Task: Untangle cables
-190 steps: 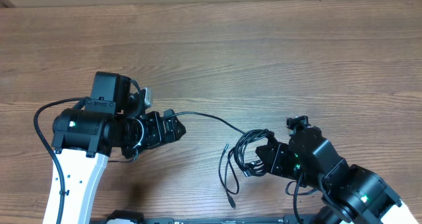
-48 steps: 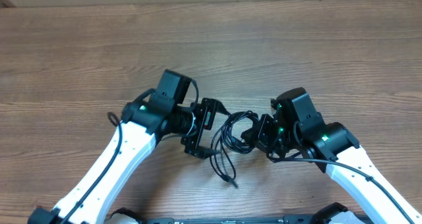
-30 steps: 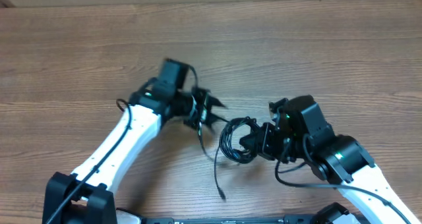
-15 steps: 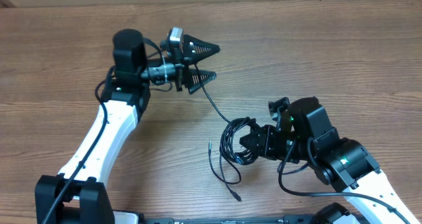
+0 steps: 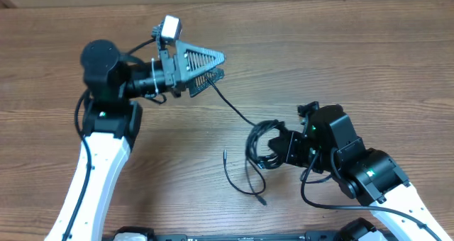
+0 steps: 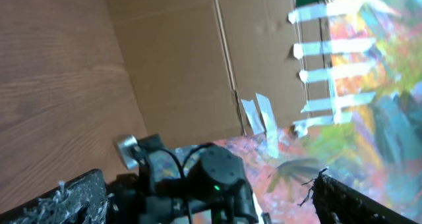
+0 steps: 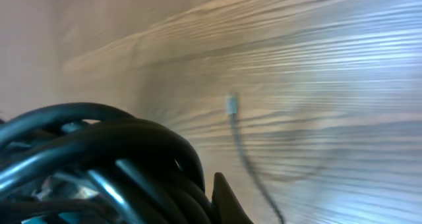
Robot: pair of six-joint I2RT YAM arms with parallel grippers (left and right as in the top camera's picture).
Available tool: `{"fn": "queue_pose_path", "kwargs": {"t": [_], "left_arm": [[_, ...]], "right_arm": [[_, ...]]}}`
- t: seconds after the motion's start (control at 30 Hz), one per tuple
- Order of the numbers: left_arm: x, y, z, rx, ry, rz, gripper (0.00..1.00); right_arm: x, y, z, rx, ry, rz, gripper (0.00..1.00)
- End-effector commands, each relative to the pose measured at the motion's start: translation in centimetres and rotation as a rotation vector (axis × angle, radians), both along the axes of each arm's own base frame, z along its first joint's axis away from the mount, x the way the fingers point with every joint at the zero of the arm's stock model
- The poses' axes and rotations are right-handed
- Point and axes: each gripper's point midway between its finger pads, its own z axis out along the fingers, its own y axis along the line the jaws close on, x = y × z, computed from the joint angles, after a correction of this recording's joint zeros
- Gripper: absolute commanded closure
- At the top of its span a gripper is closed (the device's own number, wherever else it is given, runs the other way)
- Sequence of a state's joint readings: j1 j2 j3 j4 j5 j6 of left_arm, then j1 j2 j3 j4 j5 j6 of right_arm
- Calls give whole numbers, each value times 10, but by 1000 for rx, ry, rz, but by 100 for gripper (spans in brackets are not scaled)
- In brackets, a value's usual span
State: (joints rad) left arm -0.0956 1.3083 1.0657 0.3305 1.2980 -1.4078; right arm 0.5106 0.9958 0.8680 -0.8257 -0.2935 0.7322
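The cables are thin black cords. A small coil [image 5: 261, 145] of them sits in my right gripper [image 5: 273, 149], which is shut on it well above the table. One strand [image 5: 230, 106] runs up and left from the coil to the lower finger [image 5: 206, 79] of my left gripper [image 5: 206, 67], which is raised and tilted, its jaws apart, with the strand caught on that finger. Two loose ends [image 5: 245, 188] trail on the table. In the right wrist view the coil [image 7: 99, 145] fills the lower left, and a silvery-tipped plug [image 7: 231, 105] lies beyond it.
The wooden table [image 5: 340, 57] stretches all around. The left wrist view looks sideways past its fingers [image 6: 66, 197] at the right arm [image 6: 217, 184], a cardboard wall [image 6: 178, 59] and a colourful taped backdrop [image 6: 356, 85].
My left gripper has risen and swung up and to the right, drawing one strand out of the coil. The coil is about the same size, with about as much cord lying loose. My right gripper has kept its hold.
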Motion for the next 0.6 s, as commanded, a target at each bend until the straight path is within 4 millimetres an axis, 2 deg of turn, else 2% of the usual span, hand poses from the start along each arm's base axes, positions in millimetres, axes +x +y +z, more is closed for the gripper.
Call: {"fn": "queue_pose_path", "kwargs": {"t": [0.0,0.1,0.17,0.33,0.47,0.57], "left_arm": [[-12,14,15,12,-116,7,0],[-15,26,18,20,-140,9,0],[-16,33,16,26,-149,4,0],[-15,37,13,36,-168,5,0],[-13,36,11,35,-142,16,0],[-11,33,2,39,-93,22,0]], "right_arm": [[23,-50,8,-152,-57,-227,96],[20,-84,2,-211,25,-371,96],[17,-91,0,-199,61,-392,96],[12,-79,2,-156,62,-279,96],[8,-56,11,-67,42,-147,96],[12,-41,22,0,-4,-76,96]]}}
